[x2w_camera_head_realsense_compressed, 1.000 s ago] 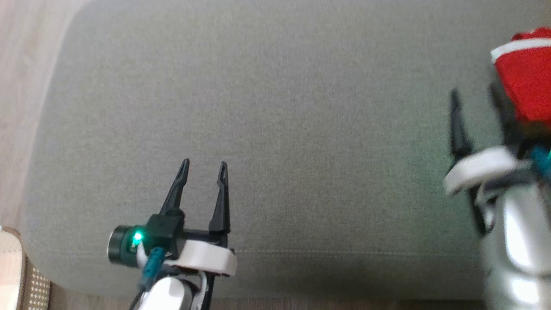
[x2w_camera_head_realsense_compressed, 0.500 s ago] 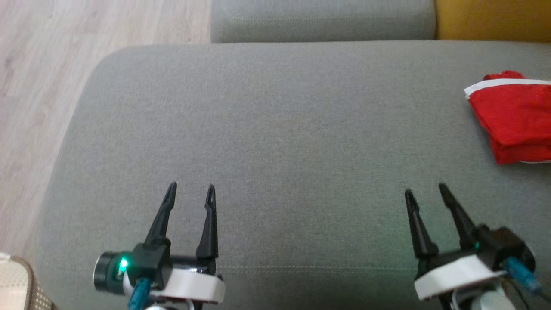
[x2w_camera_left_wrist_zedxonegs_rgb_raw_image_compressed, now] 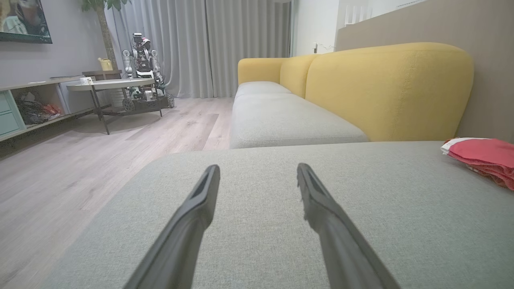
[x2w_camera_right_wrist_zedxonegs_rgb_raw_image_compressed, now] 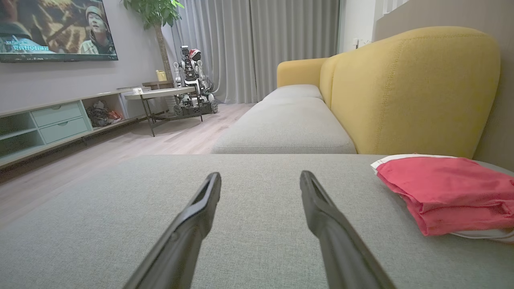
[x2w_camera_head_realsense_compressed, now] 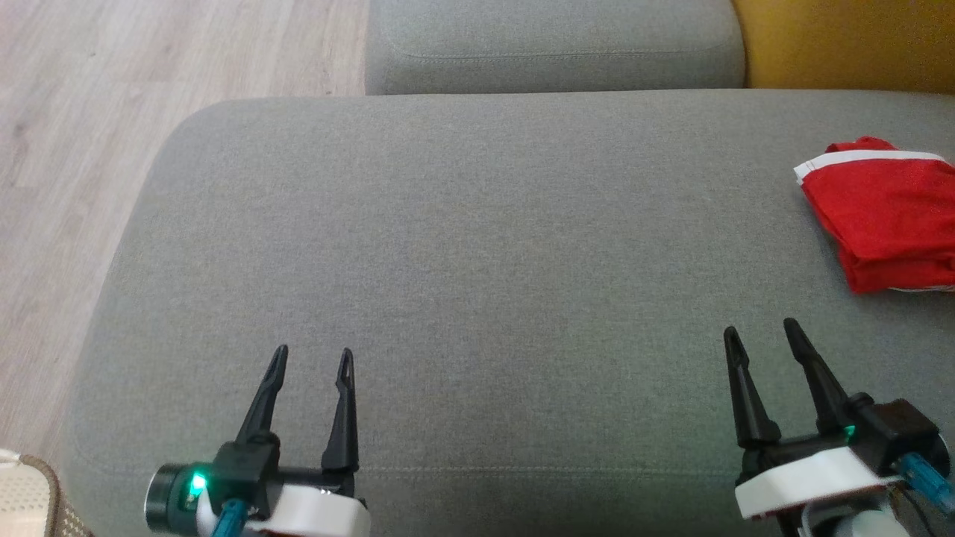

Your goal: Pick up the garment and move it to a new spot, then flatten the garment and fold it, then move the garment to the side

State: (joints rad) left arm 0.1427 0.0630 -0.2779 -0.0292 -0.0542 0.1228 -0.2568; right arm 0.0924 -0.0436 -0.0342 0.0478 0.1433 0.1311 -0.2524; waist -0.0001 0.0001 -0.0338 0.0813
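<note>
The garment [x2w_camera_head_realsense_compressed: 888, 216] is a red piece with a white trim, folded into a small stack at the right edge of the grey cushion [x2w_camera_head_realsense_compressed: 477, 283]. It also lies at the right in the left wrist view [x2w_camera_left_wrist_zedxonegs_rgb_raw_image_compressed: 484, 159] and in the right wrist view [x2w_camera_right_wrist_zedxonegs_rgb_raw_image_compressed: 445, 192]. My left gripper [x2w_camera_head_realsense_compressed: 312, 359] hovers open near the cushion's front left, nothing between its fingers. My right gripper [x2w_camera_head_realsense_compressed: 761, 335] stands open near the front right, a short way in front of the garment and apart from it.
A second grey seat cushion [x2w_camera_head_realsense_compressed: 552, 45] and a yellow backrest [x2w_camera_head_realsense_compressed: 843, 41] lie beyond. Wooden floor [x2w_camera_head_realsense_compressed: 74, 134] runs along the left. A low table [x2w_camera_left_wrist_zedxonegs_rgb_raw_image_compressed: 108, 86], another robot [x2w_camera_left_wrist_zedxonegs_rgb_raw_image_compressed: 140, 60] and a TV unit [x2w_camera_right_wrist_zedxonegs_rgb_raw_image_compressed: 52, 124] stand far across the room.
The head camera has tilted and swung, so the far cushion and floor came into view. My right gripper has drawn back from beside the garment to the front right. The left gripper stays open.
</note>
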